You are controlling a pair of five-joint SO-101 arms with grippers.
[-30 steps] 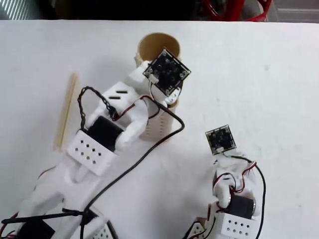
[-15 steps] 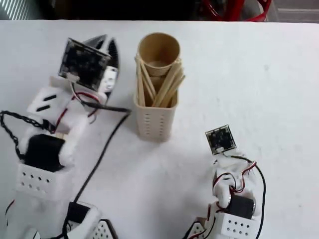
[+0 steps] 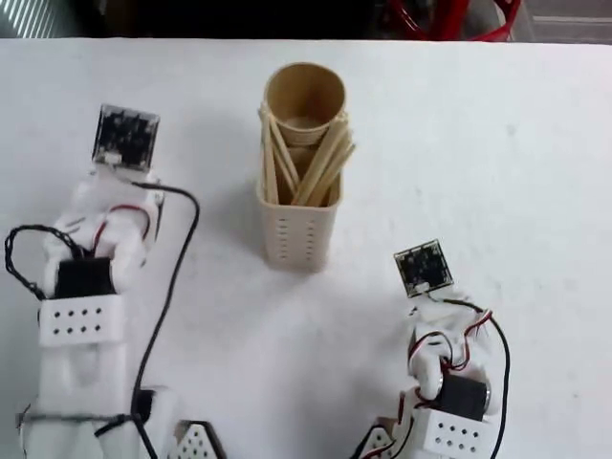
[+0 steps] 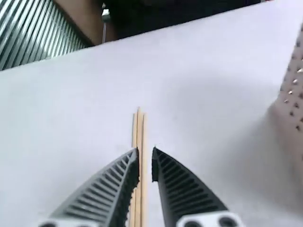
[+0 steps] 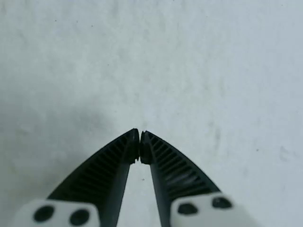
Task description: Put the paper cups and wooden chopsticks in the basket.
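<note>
A cream perforated basket (image 3: 295,234) stands mid-table. It holds an upright paper cup (image 3: 304,94) at its far end and several wooden chopsticks (image 3: 323,167) leaning inside. In the left wrist view three wooden chopsticks (image 4: 138,125) lie flat on the white table. My left gripper (image 4: 145,153) hovers over their near ends with the fingers a narrow gap apart and nothing held. My left arm (image 3: 96,239) covers those chopsticks from above. My right gripper (image 5: 139,139) is shut and empty over bare table; its arm (image 3: 445,382) sits at the near right.
The basket's wall (image 4: 291,94) shows at the edge of the left wrist view, well apart from the loose chopsticks. Black cable (image 3: 172,277) trails from the left arm. The table's far edge (image 3: 306,40) meets a dark background.
My left arm has swung from above the basket over to the table's left side and now covers the loose chopsticks. The right arm has not moved.
</note>
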